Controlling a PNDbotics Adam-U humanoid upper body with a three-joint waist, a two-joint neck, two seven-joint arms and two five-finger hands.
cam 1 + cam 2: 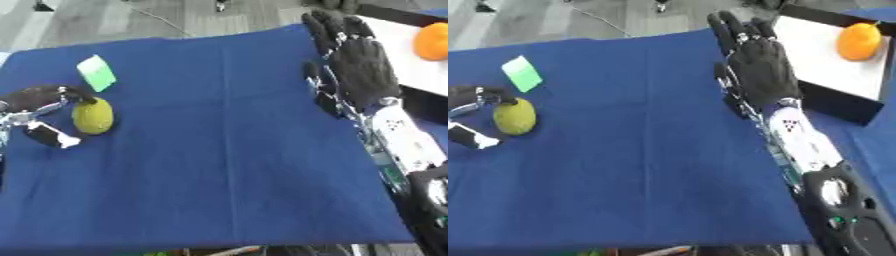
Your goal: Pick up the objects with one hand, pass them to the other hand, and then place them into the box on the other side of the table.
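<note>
While the blue cloth covers most of the table [227,165], the left eye view shows the left hand [39,97] at the left edge, its dark fingers curved over the top of a yellow-green fruit [93,116] and touching it at the upper side. The fruit rests on the cloth; the thumb side sits lower and apart from it, so the hand is arched beside the fruit and I cannot tell whether it is clamped on it. Just above the fruit a small green block [96,73] lies on the cloth, near the fingers but apart from them. Toward the upper right the right hand [360,62] lies over the cloth edge with its fingers straight and spread a little, holding nothing, its pale forearm running down to the lower right corner. Beyond it an orange [432,42] sits on a white surface at the picture's right edge.

Seen from the right eye view, that white surface proves to be the floor of a box [833,95] with dark walls, standing at the table's right side, and the orange [859,42] lies inside it near its far corner. The right hand [761,67] rests just beside the box's left wall, fingers extended and pointing away from the robot. The fruit [514,116] and the left hand's fingertips [499,97] appear at the far left, touching.
</note>
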